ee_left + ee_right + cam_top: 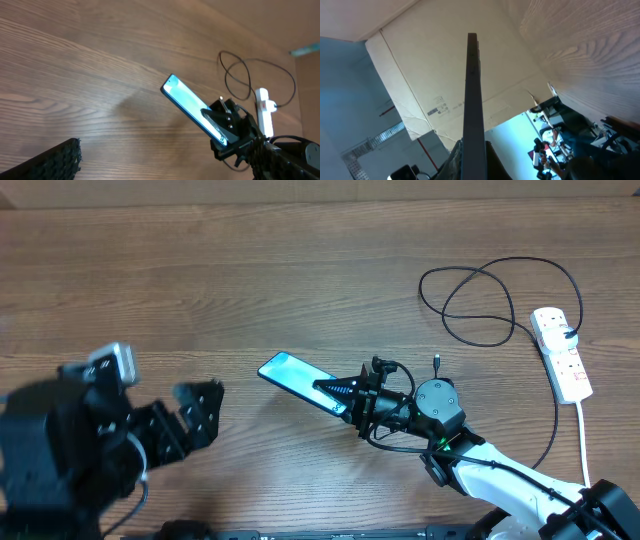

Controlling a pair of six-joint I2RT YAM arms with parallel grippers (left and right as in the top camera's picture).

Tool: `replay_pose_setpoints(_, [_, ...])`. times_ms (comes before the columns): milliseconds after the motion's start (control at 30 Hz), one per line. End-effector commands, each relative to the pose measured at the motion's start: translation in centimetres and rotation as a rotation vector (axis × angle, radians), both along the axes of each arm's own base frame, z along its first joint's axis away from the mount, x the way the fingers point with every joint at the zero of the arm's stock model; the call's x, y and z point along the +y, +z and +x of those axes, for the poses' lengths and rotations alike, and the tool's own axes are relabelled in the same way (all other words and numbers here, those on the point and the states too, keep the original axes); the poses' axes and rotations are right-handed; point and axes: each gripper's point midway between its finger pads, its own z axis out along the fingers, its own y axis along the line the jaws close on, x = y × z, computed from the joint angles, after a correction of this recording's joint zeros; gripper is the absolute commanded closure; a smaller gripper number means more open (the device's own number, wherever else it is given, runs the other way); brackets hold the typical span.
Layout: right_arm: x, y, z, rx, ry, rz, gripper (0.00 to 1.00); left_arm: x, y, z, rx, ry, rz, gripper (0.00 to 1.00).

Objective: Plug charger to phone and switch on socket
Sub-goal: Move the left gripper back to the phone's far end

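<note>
Over the brown wooden bench, the left gripper hangs spread wide, empty. The slim black-edged phone with a light blue screen is tilted off the bench, clamped in the closed right gripper. Far right lie the looped thin black charger cable and the white power strip.

Matt wood-grain table, glossy-screened phone, smooth white plastic socket, matt black charger

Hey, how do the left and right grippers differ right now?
The left gripper is open and empty; the right gripper is shut on one end of the phone. The left gripper hangs apart from the phone; the right gripper touches it. Both are black.
</note>
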Motion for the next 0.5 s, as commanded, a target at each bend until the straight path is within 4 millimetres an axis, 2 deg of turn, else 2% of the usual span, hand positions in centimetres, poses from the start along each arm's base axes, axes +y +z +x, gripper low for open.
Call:
replay_pose_setpoints(0, [0.1,1.3,0.4,0.041,-0.031,0.053,0.96,1.1,0.8,-0.7,-0.033,0.078,0.013,0.00])
replay_pose_setpoints(200, [0.0,2.9,0.4,-0.019,-0.028,0.096,0.96,1.1,0.2,-0.4,-0.005,0.136,-0.046,0.00])
replay_pose_setpoints(367, [0.0,2.9,0.4,-0.020,-0.028,0.097,0.96,0.3,-2.4,0.1,0.094,0.171,-0.131,0.00])
replay_pose_setpoints(467, [0.1,2.5,0.4,-0.006,-0.028,0.086,0.96,-0.6,-4.5,0.3,0.190,0.219,-0.240,0.00])
